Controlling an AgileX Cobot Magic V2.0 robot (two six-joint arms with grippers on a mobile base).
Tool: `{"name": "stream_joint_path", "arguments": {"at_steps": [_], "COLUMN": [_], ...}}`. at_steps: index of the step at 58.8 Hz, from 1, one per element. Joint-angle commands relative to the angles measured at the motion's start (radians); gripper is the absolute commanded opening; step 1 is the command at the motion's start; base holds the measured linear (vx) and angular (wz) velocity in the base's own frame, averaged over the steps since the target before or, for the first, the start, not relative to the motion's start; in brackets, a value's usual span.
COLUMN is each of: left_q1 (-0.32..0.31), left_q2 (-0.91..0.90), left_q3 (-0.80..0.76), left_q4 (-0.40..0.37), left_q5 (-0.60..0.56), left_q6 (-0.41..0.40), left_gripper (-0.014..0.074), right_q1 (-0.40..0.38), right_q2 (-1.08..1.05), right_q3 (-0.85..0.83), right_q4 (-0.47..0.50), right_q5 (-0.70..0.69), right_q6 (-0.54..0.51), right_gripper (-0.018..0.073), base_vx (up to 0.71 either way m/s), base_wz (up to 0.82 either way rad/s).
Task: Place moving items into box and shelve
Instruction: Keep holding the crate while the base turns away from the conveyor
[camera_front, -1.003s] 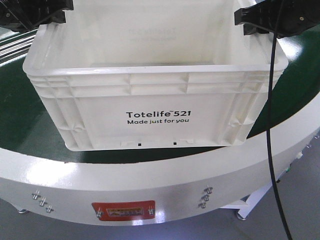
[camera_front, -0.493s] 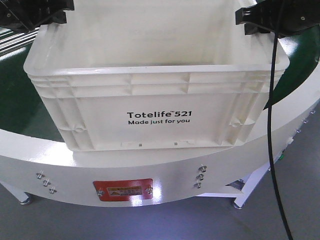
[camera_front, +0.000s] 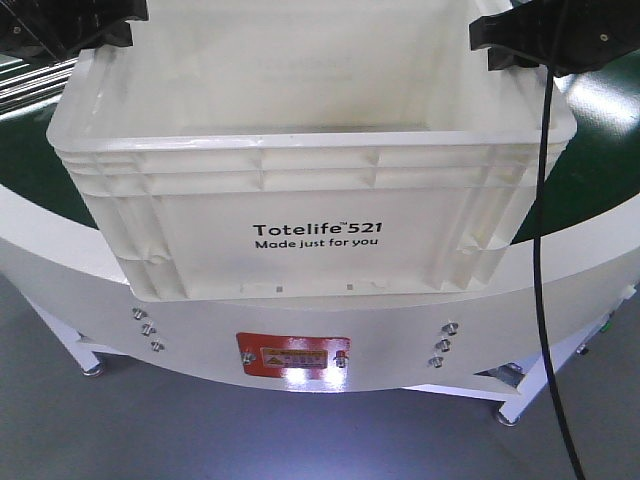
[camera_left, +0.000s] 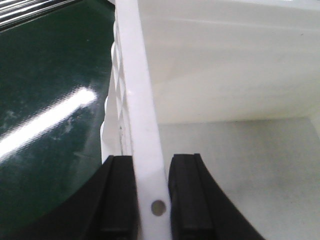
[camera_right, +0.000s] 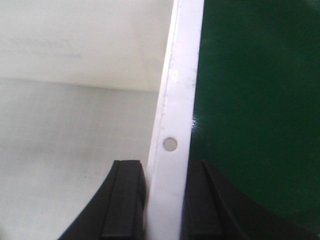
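Observation:
The box (camera_front: 320, 200), a cream-white crate printed "Totelife 521", fills the middle of the front view and is held at both side rims. My left gripper (camera_front: 100, 35) is shut on the left rim (camera_left: 140, 100); in the left wrist view the gripper (camera_left: 152, 165) has one black finger on each side of the wall. My right gripper (camera_front: 500, 45) is shut on the right rim (camera_right: 180, 100), and in the right wrist view the gripper (camera_right: 165, 167) clamps it the same way. The parts of the box's inside that show are bare. No items or shelf are in view.
Under the box curves a round white table with a dark green top (camera_front: 590, 180) and a red label plate (camera_front: 292, 357) on its side. A black cable (camera_front: 540, 250) hangs down past the box's right corner. Grey floor (camera_front: 200, 440) lies below.
The box keeps its place in the view with both grippers on it. The table has slid up and to the right behind it, so the box's base now overlaps the white side instead of the green top.

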Motion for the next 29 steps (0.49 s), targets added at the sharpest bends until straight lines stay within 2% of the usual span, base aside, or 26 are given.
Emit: {"name": "stream_joint_path", "arguments": {"at_steps": [1, 29], "left_q1": [-0.014, -0.014], "left_q2": [-0.057, -0.057], "left_q3": [-0.055, -0.055], "left_q4": [-0.057, -0.057], "left_q5": [-0.149, -0.149], "left_q6": [0.015, 0.015], "left_gripper": [-0.0016, -0.0016], "right_q1": [0.007, 0.007], "right_q2": [-0.053, -0.053], "right_q3": [-0.051, -0.051], "right_q4": [0.055, 0.055], "right_q5": [-0.152, -0.152], "right_q6": [-0.012, -0.012], "right_gripper": [-0.0013, -0.0013], "base_vx": [-0.07, -0.08], "base_wz": [0.26, 0.31]}}
